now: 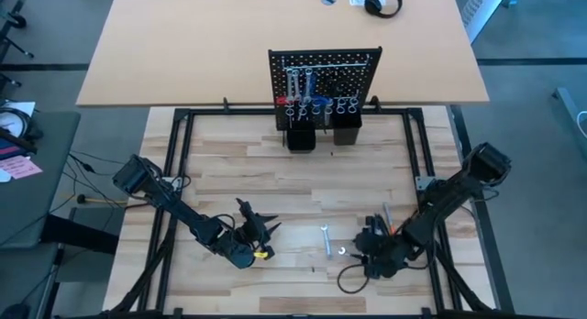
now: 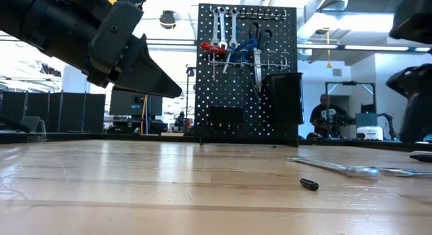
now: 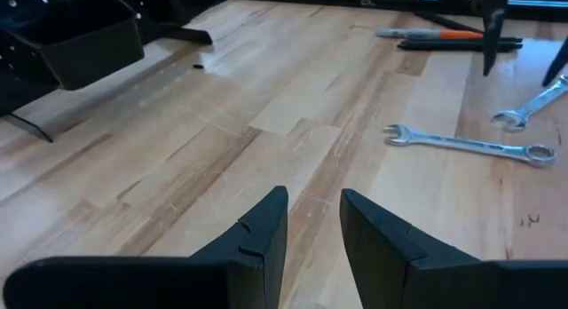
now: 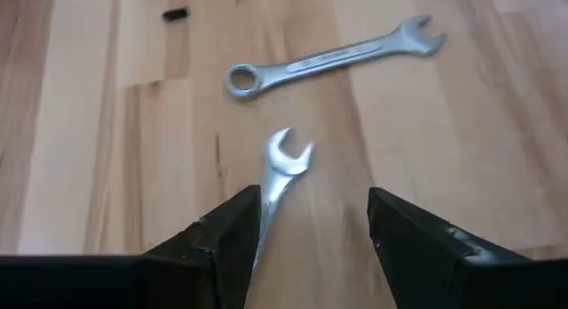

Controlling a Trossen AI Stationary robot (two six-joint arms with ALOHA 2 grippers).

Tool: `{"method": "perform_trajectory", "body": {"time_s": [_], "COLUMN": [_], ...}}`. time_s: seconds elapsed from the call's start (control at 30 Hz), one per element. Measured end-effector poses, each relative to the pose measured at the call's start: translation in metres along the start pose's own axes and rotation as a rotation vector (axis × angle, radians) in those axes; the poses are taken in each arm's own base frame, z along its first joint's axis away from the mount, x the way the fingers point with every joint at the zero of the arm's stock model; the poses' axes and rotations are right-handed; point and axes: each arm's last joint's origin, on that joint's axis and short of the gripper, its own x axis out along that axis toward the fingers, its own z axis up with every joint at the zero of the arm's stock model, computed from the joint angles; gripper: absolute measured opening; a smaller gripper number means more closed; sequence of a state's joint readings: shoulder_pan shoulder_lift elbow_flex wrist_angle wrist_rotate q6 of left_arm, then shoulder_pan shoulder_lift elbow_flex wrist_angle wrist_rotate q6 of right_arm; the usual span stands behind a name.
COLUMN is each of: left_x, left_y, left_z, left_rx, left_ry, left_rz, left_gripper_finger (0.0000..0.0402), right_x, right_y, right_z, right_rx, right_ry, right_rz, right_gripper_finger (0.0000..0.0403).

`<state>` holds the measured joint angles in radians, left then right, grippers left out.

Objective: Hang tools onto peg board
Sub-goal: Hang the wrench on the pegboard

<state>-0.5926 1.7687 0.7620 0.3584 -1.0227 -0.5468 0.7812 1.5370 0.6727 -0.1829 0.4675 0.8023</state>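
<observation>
- The left arm comes in from the left side of the table and bends toward the middle, low over the surface.
- The left gripper is near the front edge; its two dark fingers stand apart with a narrow gap, and nothing is between them.
- The right arm comes from the right side and slopes down toward the front.
- The right gripper is low, with its fingers spread wide.

The small wrench slips under the right hand, its lower half hidden. Tools on the peg board blur together, too small to separate.
</observation>
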Motion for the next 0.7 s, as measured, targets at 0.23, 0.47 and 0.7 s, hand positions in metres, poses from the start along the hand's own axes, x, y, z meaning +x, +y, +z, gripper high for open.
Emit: {"method": "perform_trajectory", "body": {"time_s": [0.23,0.47,0.7], "left_x": [0.0,0.0,-0.005], "left_y": [0.0,-0.001,-0.023], "left_z": [-0.001,0.0,0.021], "left_rx": [0.007,0.012,0.125], "left_ry": [0.014,0.011,-0.08], "left_rz": [-0.02,-0.028,-0.139], "left_gripper_finger": [0.01,0.01,0.01], "right_x": [0.008,0.033,0.039], "right_y": [0.006,0.016,0.022], "right_z": [-0.002,-0.028,-0.04], "right_rx": [-0.029,-0.081,-0.082], "right_ry": [0.032,0.086,0.04], "right_rz": [0.067,0.014,-0.035], "right_gripper_finger": [0.0214,0.0194,0.0048]}}
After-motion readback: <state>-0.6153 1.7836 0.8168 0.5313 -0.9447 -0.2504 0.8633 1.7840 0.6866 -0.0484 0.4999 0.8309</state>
